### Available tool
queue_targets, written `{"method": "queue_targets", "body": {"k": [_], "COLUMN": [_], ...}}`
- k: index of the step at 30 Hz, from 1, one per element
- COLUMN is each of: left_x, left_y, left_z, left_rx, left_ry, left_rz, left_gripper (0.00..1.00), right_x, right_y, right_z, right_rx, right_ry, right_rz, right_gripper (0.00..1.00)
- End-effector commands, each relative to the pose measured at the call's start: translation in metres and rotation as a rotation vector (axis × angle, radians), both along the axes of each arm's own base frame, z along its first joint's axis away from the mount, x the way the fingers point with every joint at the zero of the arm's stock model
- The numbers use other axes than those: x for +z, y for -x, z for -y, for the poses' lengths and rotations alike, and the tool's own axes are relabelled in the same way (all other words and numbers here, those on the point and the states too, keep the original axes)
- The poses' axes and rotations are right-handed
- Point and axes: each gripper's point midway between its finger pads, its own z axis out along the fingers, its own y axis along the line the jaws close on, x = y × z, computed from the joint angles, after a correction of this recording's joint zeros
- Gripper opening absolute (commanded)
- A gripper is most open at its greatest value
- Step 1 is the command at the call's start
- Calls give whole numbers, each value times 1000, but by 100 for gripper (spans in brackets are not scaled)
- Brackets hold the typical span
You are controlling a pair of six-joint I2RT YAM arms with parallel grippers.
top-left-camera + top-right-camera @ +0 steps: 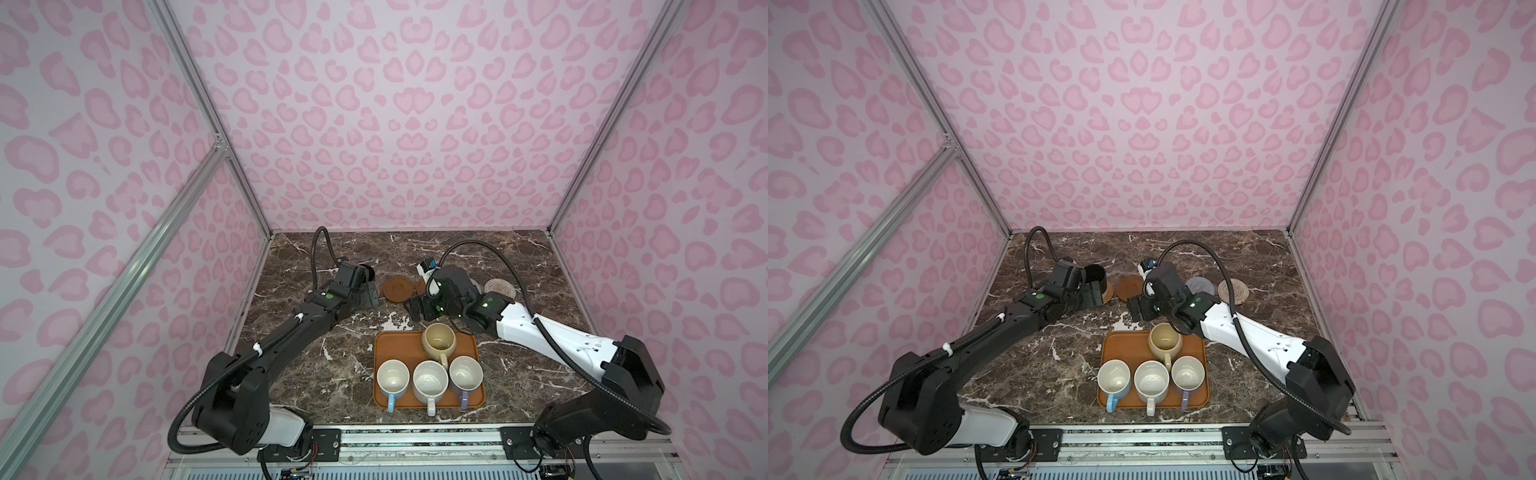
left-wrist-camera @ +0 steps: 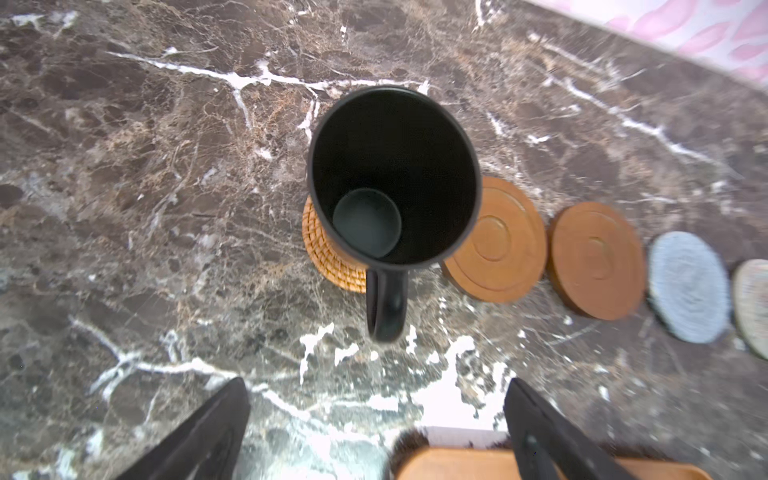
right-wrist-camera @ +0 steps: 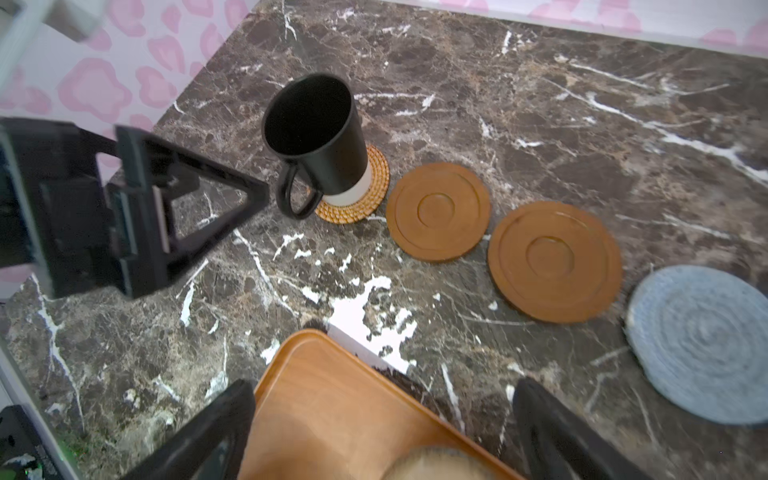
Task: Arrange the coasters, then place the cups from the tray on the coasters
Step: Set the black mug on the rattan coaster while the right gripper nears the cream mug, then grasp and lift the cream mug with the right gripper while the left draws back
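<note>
The black cup [image 2: 395, 178] stands upright on the tan rattan coaster [image 3: 365, 195], its handle toward my left gripper [image 2: 376, 386]. That gripper is open and drawn back, touching nothing. Beside them, in a row, lie two brown wooden coasters [image 3: 438, 212] [image 3: 555, 262], a grey-blue knitted one [image 3: 702, 345] and a beige one [image 2: 752, 307]. The orange-brown tray [image 1: 388, 345] holds the cream-yellow cup [image 1: 439, 340], the light blue cup [image 1: 392, 376], the speckled white cup [image 1: 430, 380] and the lavender cup [image 1: 465, 374]. My right gripper [image 3: 384, 386] hangs open over the tray's far edge, above the cream-yellow cup.
The dark marble table [image 1: 519, 266] is boxed in by pink patterned walls at the back and both sides. My left gripper [image 3: 199, 195] shows in the right wrist view, close to the black cup's handle. Both arms reach in from the near edge.
</note>
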Motion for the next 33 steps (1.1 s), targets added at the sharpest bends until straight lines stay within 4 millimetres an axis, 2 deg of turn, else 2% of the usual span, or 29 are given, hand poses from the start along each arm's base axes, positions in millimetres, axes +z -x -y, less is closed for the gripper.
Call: {"method": "queue_targets", "body": {"k": [1,4,7,11,22,33], "left_x": [17,28,38,54,51,45], "left_y": [10,35,62,86,112,120], "left_z": [9,19,43,66,84,94], "left_rx": [-17,-67,-186,-322,-358,-376], "left_ry": [115,229,344,415,432,406], "left_rz": [55,57,66,107,115,99], "left_gripper": [97,97,97,97,99,99], "right_x": [-13,-14,-17,-27,-69,-91], "right_y": [15,34,52,72,87,91], "right_z": [33,54,71,79,73,71], "right_rx": [-93,-126,-143,-121,-77,-59], "right_ry": [101,137,148,114,146,181], "right_rz": [-31,-46,-64,-101,-218,-266], "right_gripper": [99,96,97,98,84,74]}}
